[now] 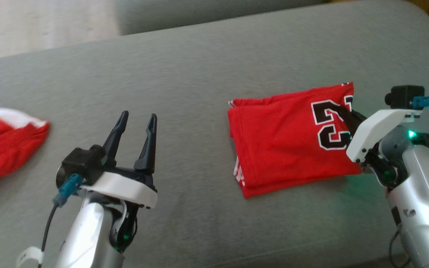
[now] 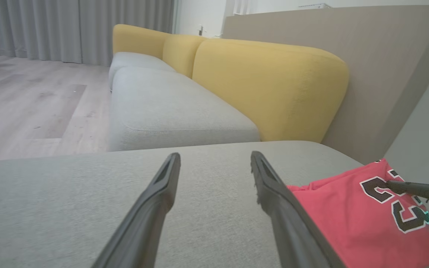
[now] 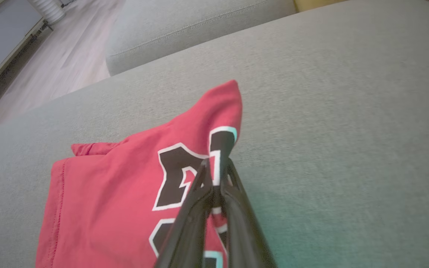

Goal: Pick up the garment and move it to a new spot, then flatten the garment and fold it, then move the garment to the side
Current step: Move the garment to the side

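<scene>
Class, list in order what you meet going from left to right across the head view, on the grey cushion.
red and white cloth → left gripper, open → folded red jersey → right gripper, shut on the jersey's right edge

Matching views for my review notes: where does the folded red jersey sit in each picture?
Head view: folded red jersey, right of centre on the grey cushion.
Left wrist view: jersey at lower right corner.
Right wrist view: jersey, lower left to centre.
Shared landmark: its black number print, pinched by the right gripper.
</scene>
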{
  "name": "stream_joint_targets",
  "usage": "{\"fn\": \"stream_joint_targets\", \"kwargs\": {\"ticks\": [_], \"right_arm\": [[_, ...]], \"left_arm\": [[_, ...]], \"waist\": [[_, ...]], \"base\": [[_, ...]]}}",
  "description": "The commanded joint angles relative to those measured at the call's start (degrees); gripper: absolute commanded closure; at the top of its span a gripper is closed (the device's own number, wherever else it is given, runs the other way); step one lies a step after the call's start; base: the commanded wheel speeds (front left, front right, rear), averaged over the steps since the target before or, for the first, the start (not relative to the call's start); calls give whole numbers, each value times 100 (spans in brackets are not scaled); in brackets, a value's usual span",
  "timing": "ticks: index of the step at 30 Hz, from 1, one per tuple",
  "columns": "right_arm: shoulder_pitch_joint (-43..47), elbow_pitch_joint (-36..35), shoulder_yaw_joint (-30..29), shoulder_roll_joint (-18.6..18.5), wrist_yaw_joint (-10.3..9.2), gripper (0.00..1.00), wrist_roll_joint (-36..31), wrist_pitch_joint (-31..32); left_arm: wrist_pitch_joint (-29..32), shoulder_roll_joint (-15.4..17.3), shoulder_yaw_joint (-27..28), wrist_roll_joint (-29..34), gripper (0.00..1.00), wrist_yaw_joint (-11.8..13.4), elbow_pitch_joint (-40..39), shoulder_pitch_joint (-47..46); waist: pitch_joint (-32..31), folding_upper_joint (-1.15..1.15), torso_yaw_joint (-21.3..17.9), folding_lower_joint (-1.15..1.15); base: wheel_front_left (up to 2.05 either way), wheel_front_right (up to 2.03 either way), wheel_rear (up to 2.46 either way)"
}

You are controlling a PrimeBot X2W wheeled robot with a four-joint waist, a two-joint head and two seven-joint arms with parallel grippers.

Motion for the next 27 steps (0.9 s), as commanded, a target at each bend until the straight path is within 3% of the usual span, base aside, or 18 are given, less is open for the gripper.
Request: {"fn": "stream_joint_targets", "kwargs": {"ticks": [1, 7, 13, 27], "right_arm": [[-288, -183, 80, -29, -4, 100, 40, -81], [-291, -157, 135, 12, -4, 100, 179, -298], [-360, -81, 224, -40, -4, 100, 288, -471], [-2167, 618, 878, -851, -4, 100, 404, -759]], "left_arm": [[-35, 30, 136, 45, 0, -4, -170, -314], [-35, 45, -2, 135, 0, -21, -99, -414], [-35, 48, -73, 181, 0, -29, -49, -503], [23, 209, -219, 266, 0, -45, -90, -987]], "waist": [[170, 0, -410, 0], [281, 0, -950, 0], [327, 0, -1140, 0], [1507, 0, -522, 0]], "base": [[0, 0, 0], [0, 0, 0], [0, 0, 0], [0, 0, 0]]}}
